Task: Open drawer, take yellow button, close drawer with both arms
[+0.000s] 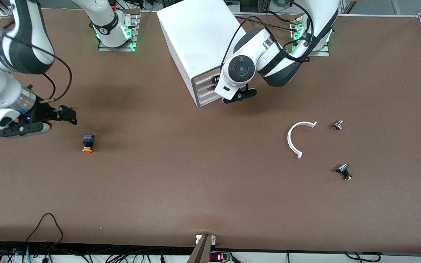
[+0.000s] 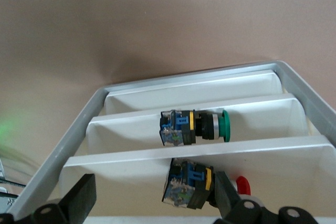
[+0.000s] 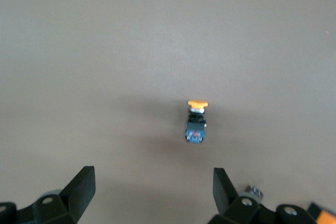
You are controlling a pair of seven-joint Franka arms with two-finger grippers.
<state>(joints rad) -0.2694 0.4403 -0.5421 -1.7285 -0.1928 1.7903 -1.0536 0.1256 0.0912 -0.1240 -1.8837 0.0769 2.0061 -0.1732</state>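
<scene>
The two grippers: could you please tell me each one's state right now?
Left gripper: open, empty, at the cabinet's drawers.
Right gripper: open, empty, over the table by the orange-capped button.

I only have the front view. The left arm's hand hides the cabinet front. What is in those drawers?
Observer: The left wrist view shows a green-capped button lying in one drawer.
Operator: Anything else?
Observer: The drawer beneath it holds a red-capped button.
Operator: How is the left gripper?
Observer: The left gripper is open over the red-capped one, gripping nothing.
Operator: And the right one?
Observer: The right gripper is open, the orange-capped button on the table lying ahead of its fingers, untouched.
</scene>
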